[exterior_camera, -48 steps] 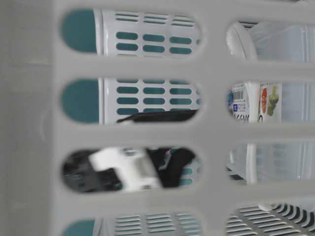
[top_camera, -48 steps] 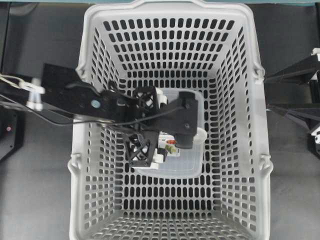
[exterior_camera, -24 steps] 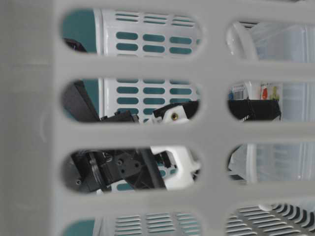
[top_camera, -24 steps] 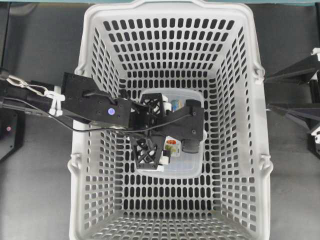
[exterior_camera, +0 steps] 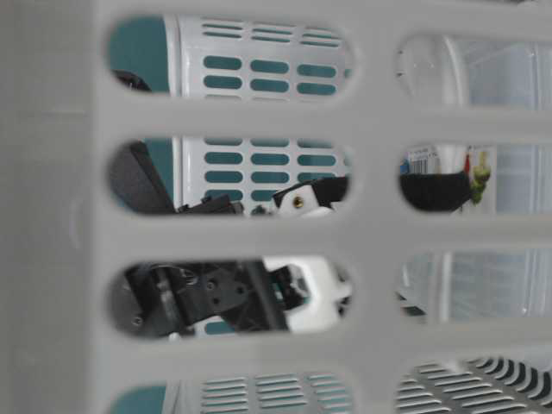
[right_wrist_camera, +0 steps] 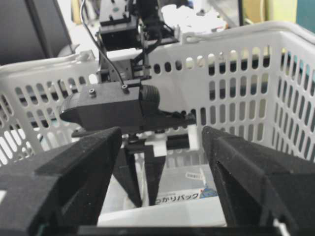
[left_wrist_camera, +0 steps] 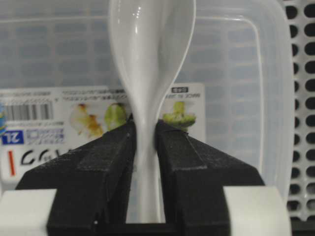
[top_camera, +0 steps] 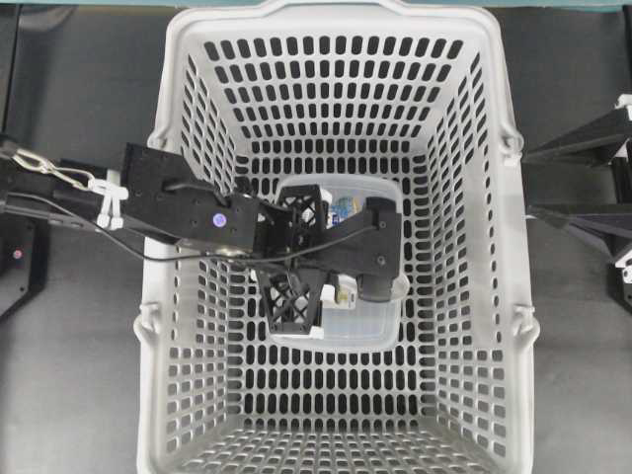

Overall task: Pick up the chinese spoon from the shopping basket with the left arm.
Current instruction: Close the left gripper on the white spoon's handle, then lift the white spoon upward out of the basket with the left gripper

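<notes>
Your left gripper (left_wrist_camera: 145,142) had its matte black jaws clamped on the glossy white chinese spoon (left_wrist_camera: 150,59) at its narrow handle, above the clear labelled container (left_wrist_camera: 236,73) inside the slotted grey shopping basket (top_camera: 336,30), arm angled down; right gripper (right_wrist_camera: 162,162) gaped wide outside.

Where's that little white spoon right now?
In the left wrist view the chinese spoon sits pinched by its handle in the left gripper, its bowl over the clear labelled container inside the shopping basket.

container (top_camera: 370,326) in basket (top_camera: 494,296), spoon (left_wrist_camera: 150,64) above
</notes>
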Tool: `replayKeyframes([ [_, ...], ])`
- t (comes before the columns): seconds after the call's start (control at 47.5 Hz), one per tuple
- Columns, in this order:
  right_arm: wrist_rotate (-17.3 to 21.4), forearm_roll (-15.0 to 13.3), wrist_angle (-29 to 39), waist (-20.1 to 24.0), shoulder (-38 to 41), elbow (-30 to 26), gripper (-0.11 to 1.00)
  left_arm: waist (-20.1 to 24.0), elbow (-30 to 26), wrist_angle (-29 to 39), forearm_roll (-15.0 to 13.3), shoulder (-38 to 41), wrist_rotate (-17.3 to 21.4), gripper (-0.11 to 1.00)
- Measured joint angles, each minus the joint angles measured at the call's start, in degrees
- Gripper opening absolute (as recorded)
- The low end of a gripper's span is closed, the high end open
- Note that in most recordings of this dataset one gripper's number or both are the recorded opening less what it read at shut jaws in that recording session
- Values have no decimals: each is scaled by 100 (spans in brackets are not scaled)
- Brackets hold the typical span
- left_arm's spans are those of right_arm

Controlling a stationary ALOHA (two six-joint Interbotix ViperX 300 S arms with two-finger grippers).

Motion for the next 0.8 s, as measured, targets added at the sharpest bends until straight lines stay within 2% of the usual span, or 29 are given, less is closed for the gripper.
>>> replayKeyframes([
  [0.168,0,0,9,0,0,0,65,88,-378,519,9,-272,-9,13],
  [0.358,-9,0,9,0,0,0,65,62,-1248,1626,0,-659,-62,13],
  [0.505,-9,0,9,0,-9,0,65,18,-1881,2145,0,-800,-97,13],
  [0.61,-9,0,0,0,-9,0,65,18,-2118,2250,0,-835,-132,13],
  [0.8,-9,0,0,9,-9,0,65,9,-2162,2285,0,-835,-114,13],
])
